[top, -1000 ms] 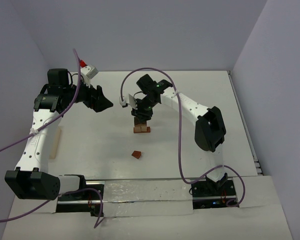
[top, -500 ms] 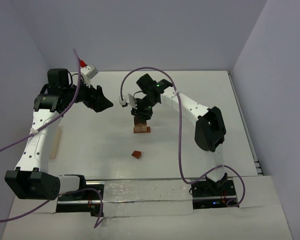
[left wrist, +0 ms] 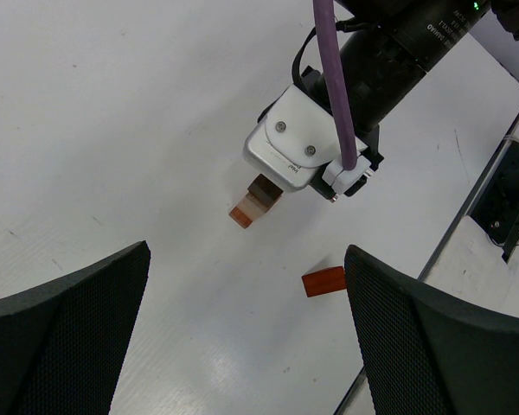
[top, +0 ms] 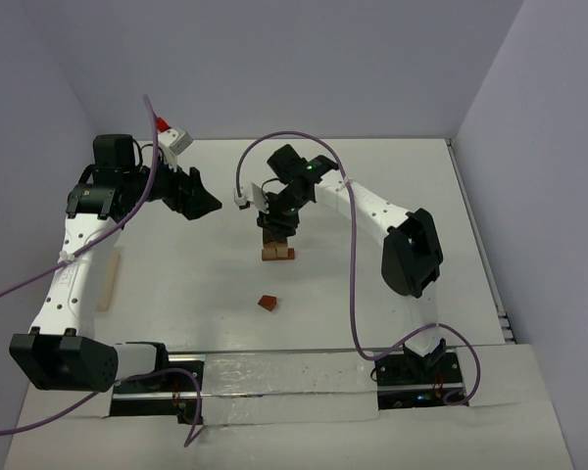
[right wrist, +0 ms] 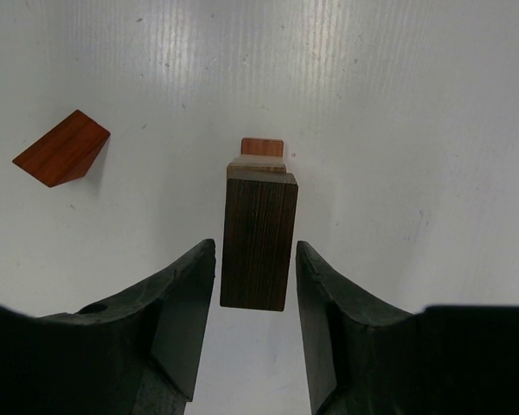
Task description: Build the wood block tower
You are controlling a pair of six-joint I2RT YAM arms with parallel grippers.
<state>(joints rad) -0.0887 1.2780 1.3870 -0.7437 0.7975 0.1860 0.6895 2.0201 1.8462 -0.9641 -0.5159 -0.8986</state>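
The wood block tower (top: 277,252) stands mid-table. In the right wrist view its top piece is a dark brown cuboid (right wrist: 258,238) lying on a tan block and a reddish block (right wrist: 262,147). My right gripper (top: 277,228) hangs right over the tower, and its fingers straddle the dark cuboid (right wrist: 256,285) with a small gap on each side, so it is open. A loose reddish wedge (top: 267,303) lies on the table nearer the arm bases; it also shows in the right wrist view (right wrist: 60,149) and the left wrist view (left wrist: 323,282). My left gripper (top: 204,202) is open and empty, raised left of the tower (left wrist: 253,205).
A pale, long wooden tray (top: 110,279) lies along the left side by the left arm. The white box at the back left is the camera housing on my left arm's wrist, with a small red thing behind it. Purple cables loop over both arms. Walls close the table at back and sides.
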